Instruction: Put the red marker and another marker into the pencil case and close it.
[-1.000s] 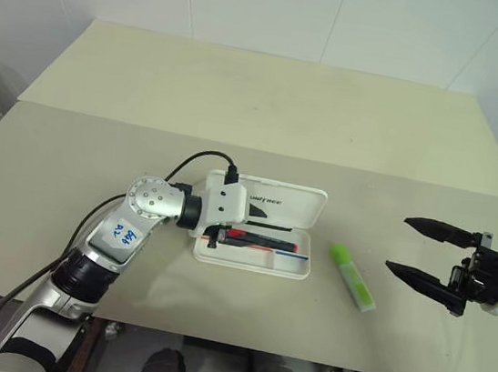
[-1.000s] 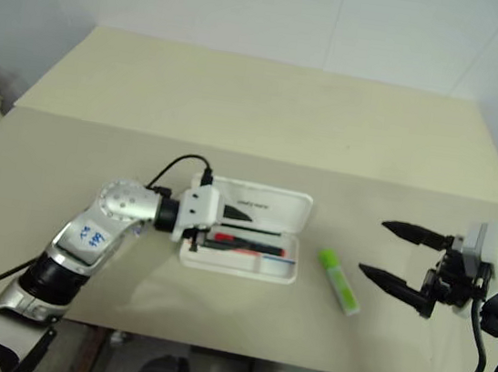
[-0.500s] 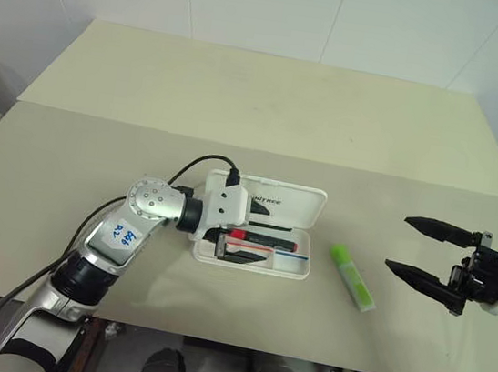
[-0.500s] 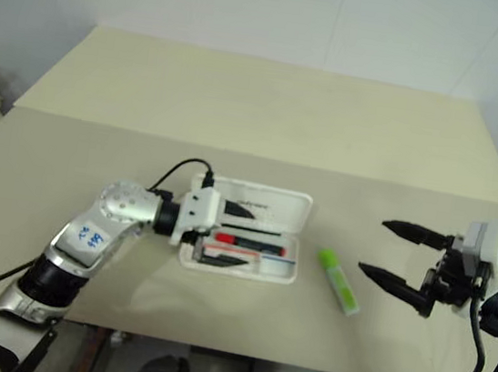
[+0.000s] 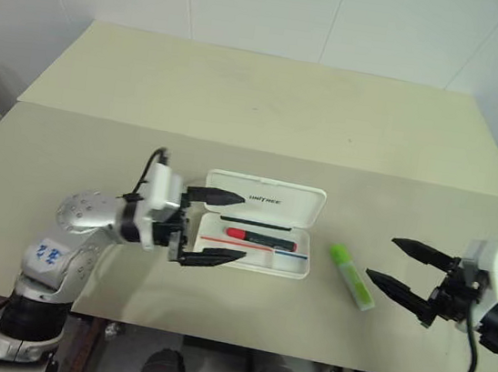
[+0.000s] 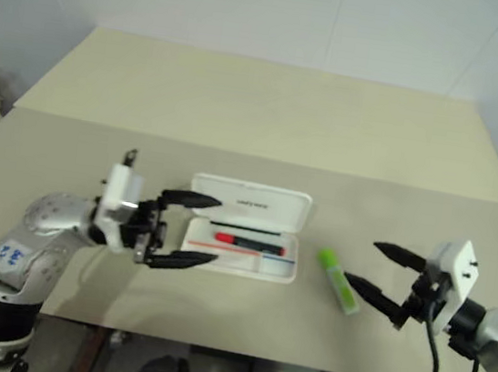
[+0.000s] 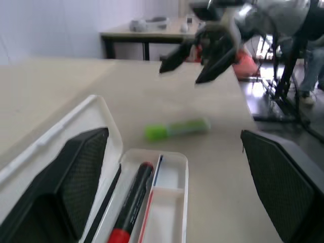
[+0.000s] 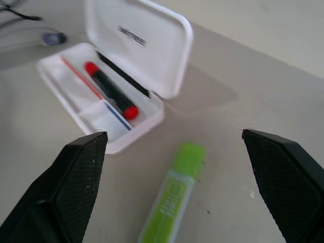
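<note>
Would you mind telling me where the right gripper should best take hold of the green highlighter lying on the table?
Probably at mid-barrel, from above. The green highlighter lies flat on the table, apart from the pencil case, with bare table along both long sides. The right gripper is open beside it, so its fingers could straddle the narrow width.

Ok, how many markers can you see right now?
2: the red marker lies inside the open pencil case; the green highlighter lies on the table right of it.
</note>
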Robot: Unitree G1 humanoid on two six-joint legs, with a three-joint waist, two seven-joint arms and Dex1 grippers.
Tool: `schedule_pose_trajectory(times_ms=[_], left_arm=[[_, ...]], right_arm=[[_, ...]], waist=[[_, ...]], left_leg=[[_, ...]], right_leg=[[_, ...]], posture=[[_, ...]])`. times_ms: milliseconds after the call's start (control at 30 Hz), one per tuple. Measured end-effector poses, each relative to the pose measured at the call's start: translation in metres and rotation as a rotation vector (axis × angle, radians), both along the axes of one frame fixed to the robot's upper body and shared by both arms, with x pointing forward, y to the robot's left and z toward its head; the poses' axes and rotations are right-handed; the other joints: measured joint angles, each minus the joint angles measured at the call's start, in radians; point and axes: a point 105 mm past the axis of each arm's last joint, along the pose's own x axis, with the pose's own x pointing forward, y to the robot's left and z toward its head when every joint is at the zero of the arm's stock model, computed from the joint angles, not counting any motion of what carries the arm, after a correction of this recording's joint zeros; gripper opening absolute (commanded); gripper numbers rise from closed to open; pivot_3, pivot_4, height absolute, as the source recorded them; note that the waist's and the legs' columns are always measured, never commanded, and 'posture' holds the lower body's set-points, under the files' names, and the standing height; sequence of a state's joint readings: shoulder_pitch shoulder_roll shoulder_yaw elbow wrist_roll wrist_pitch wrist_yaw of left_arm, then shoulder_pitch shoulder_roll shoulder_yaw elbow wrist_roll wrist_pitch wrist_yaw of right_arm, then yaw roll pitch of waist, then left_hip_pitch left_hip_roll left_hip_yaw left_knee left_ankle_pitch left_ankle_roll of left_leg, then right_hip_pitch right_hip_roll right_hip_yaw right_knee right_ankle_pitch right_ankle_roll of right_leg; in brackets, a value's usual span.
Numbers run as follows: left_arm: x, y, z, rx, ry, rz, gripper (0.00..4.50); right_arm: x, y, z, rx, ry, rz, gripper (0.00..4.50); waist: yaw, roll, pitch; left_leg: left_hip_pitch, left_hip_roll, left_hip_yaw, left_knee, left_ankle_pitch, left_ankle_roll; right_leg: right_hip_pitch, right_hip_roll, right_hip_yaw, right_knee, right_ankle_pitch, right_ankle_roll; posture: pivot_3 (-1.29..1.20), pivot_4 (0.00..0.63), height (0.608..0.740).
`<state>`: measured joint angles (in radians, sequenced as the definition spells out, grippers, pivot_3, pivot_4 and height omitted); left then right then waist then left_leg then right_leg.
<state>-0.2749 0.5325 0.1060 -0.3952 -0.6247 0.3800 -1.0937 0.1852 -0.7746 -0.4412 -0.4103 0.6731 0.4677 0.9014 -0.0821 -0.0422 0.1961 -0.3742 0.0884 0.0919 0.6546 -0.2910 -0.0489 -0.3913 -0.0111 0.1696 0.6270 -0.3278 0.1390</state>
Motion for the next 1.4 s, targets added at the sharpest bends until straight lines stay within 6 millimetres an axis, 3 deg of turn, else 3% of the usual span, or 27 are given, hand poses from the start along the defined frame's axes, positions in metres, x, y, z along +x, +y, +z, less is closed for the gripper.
schedule_pose_trajectory(times_ms=[133,367,700,900,1000,1267,1400], left_arm=[[-0.018,0.027,-0.012,-0.01,0.042,0.008,4.48],[-0.035,0.046,-0.016,-0.019,0.06,-0.013,4.48],[-0.036,0.066,-0.005,-0.057,0.022,0.036,4.48],[-0.037,0.07,0.001,-0.091,0.009,0.035,4.48],[-0.038,0.073,0.003,-0.097,0.002,0.044,4.5],[-0.037,0.074,0.006,-0.094,-0.003,0.053,4.5],[-0.036,0.074,0.008,-0.096,-0.01,0.051,4.5]], right_arm=[[-0.002,0.008,-0.021,0.022,0.065,-0.033,4.5],[0.002,0.012,-0.038,0.011,0.101,-0.055,4.5],[0.013,0.01,-0.07,-0.043,0.164,-0.13,4.5],[0.019,0.012,-0.073,-0.076,0.145,-0.141,4.5],[0.024,0.009,-0.076,-0.104,0.135,-0.185,3.87],[0.029,0.008,-0.082,-0.085,0.16,-0.256,1.22],[0.032,0.01,-0.081,-0.071,0.157,-0.259,1.12]], waist=[[-0.004,0.0,0.0],[-0.003,-0.001,-0.001],[-0.005,-0.001,-0.001],[-0.011,-0.005,-0.003],[-0.012,-0.006,-0.004],[-0.017,-0.019,-0.012],[-0.022,-0.02,-0.013]], left_leg=[[0.002,0.0,0.0,-0.003,0.0,0.0],[0.002,0.0,0.0,-0.003,0.0,0.0],[0.002,0.0,0.0,-0.004,0.0,0.0],[0.002,0.0,0.001,-0.003,0.0,0.0],[0.003,0.0,0.001,-0.003,0.0,0.0],[0.006,0.001,0.0,-0.004,0.001,0.001],[0.006,0.002,0.0,-0.006,0.0,0.001]], right_leg=[[0.0,0.0,0.0,0.0,-0.001,-0.002],[0.0,0.0,0.0,-0.001,-0.005,-0.009],[0.0,0.0,0.0,-0.001,-0.005,-0.01],[0.001,0.0,0.0,-0.002,-0.005,-0.011],[0.002,0.0,0.0,-0.003,-0.005,-0.015],[0.009,-0.001,-0.001,-0.013,-0.002,-0.02],[0.012,-0.002,-0.002,-0.02,0.0,-0.023]], posture=[[0.0,0.15,0.74],[0.0,0.15,0.74],[0.0,0.15,0.74],[0.0,0.15,0.74],[0.0,0.15,0.74],[0.0,0.15,0.74],[0.0,0.15,0.74]])
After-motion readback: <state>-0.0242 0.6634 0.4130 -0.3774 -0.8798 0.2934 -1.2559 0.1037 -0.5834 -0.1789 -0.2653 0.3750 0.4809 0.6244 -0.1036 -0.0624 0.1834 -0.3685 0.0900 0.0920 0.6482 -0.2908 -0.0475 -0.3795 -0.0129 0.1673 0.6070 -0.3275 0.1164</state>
